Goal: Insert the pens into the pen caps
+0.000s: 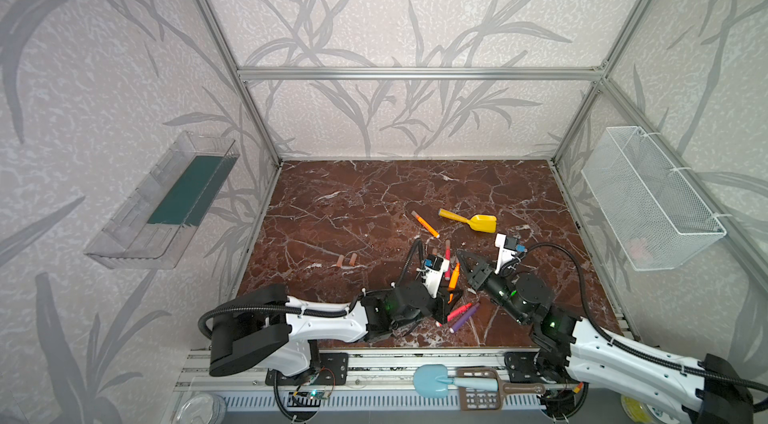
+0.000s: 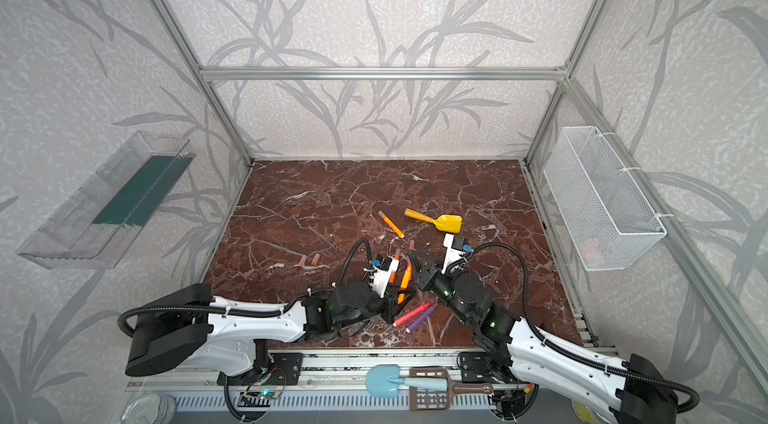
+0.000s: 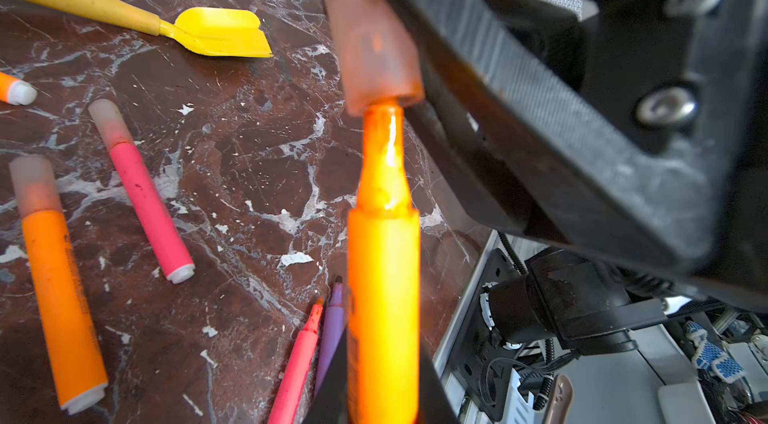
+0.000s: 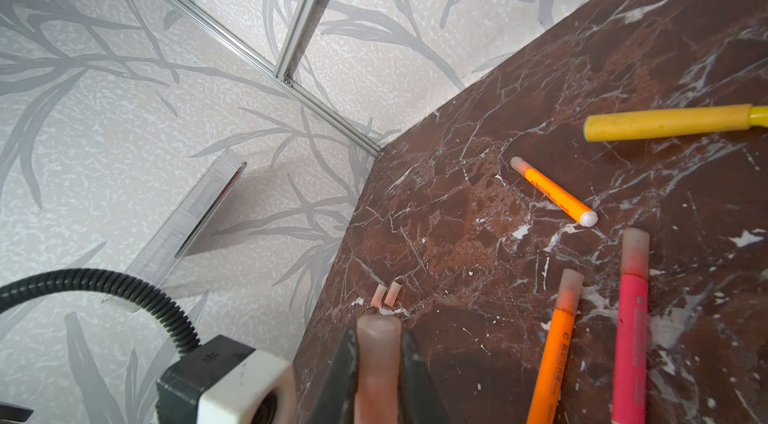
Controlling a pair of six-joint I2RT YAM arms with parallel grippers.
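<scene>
Orange pen [image 3: 383, 297], clamped in my left claw [image 3: 382, 403], sets its tip at the mouth of the pen cap [image 3: 370, 48] that my right claw [image 4: 378, 339] clamps; their axes are nearly in line.

The left arm [image 1: 328, 320] and the right arm [image 1: 615, 359] have white shells and black joints with small green lights [image 1: 388, 304]. A ribbed black cable [image 1: 266, 308] runs along each one. The wrist cameras [image 1: 434, 272] are white blocks with blue parts. Silver screws [image 3: 666, 107] sit in the black part that carries the jaws.

left end effector [image 3: 382, 397], right end effector [image 4: 378, 349], both clamped
</scene>
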